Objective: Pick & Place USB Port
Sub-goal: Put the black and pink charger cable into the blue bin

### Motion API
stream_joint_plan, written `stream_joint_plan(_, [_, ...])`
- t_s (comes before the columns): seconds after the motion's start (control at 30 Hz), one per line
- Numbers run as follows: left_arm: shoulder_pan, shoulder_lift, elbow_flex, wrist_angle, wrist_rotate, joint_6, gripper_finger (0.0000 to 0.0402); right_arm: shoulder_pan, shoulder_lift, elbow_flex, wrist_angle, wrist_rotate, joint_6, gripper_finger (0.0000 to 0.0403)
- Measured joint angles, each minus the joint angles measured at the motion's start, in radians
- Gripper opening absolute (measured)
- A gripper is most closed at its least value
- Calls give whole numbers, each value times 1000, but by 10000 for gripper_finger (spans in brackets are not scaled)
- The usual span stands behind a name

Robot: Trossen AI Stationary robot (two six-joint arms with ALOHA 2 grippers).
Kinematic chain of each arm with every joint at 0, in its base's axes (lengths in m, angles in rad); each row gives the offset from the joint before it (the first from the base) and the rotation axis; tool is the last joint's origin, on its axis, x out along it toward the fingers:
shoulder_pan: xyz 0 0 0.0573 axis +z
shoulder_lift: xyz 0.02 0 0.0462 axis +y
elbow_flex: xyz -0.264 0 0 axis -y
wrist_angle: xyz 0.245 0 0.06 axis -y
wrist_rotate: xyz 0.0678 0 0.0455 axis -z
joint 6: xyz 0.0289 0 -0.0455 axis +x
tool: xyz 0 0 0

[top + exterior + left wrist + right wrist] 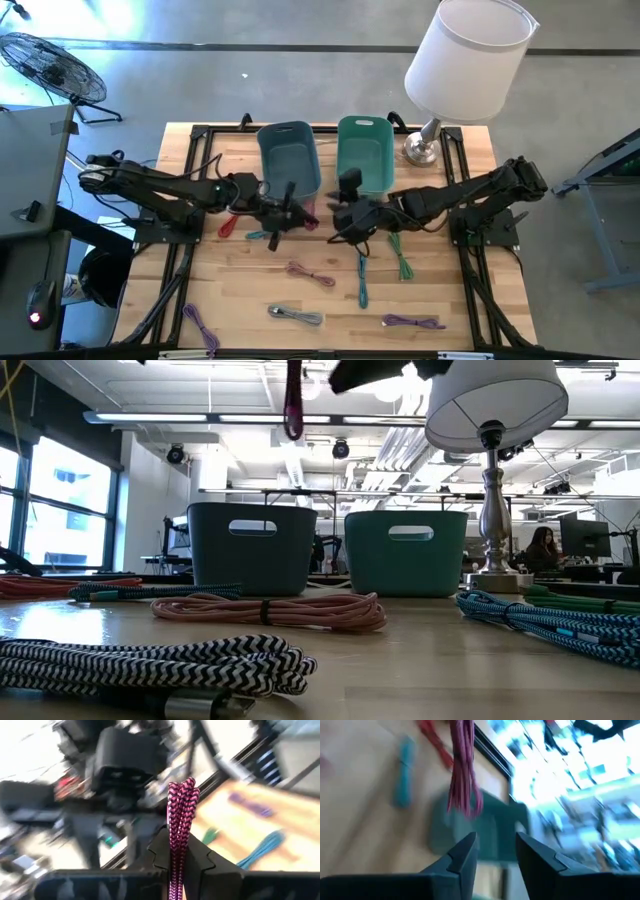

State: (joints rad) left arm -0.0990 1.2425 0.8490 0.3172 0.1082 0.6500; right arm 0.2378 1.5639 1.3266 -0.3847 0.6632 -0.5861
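Observation:
A magenta-and-black braided USB cable bundle (pixel 180 805) sits in my left gripper (pixel 179 847), which is shut on it just in front of the blue-grey bin (pixel 290 155), above the table. In the low view the cable's loop (pixel 293 405) hangs high over the table. My right gripper (pixel 495 845) is open and empty in front of the teal bin (pixel 363 150), next to the left gripper (pixel 287 207). Its wrist view shows the hanging magenta cable (pixel 462 770) a little way ahead. My left gripper pinches the folded magenta cable bundle between its two fingers (pixel 161 851), with several strands side by side. The looped end (pixel 182 787) sticks out past the fingertips. The bundle is lifted clear of the table, and its loop (pixel 293 425) hangs free in the air.
Other coiled cables lie on the wooden table: pink (pixel 310 272), blue (pixel 362 282), green (pixel 400 255), two purple (pixel 412 321) (pixel 200 325), black-and-white (pixel 297 316), red (pixel 228 225), teal (pixel 262 236). A lamp (pixel 465 55) stands at the far right corner beside the teal bin.

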Motion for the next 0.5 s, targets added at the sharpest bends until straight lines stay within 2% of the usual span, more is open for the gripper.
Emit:
stream_joint_plan(0.1, [2, -39, 0, -40, -125, 30, 12, 1, 0, 0, -48, 187, 73, 132])
stream_joint_plan(0.23, [51, -107, 1, -116, -300, -42, 12, -14, 0, 0, -132, 369, 149, 132])
stream_joint_plan(0.37, [161, -154, 1, -280, -500, -194, 12, -25, 0, 0, -211, 411, 208, 133])
stream_joint_plan(0.43, [228, -156, 1, -336, -511, -280, 12, -29, 0, 0, -244, 408, 236, 133])
stream_joint_plan(0.5, [293, -154, 1, -374, -472, -348, 12, -29, 0, 0, -266, 406, 263, 133])
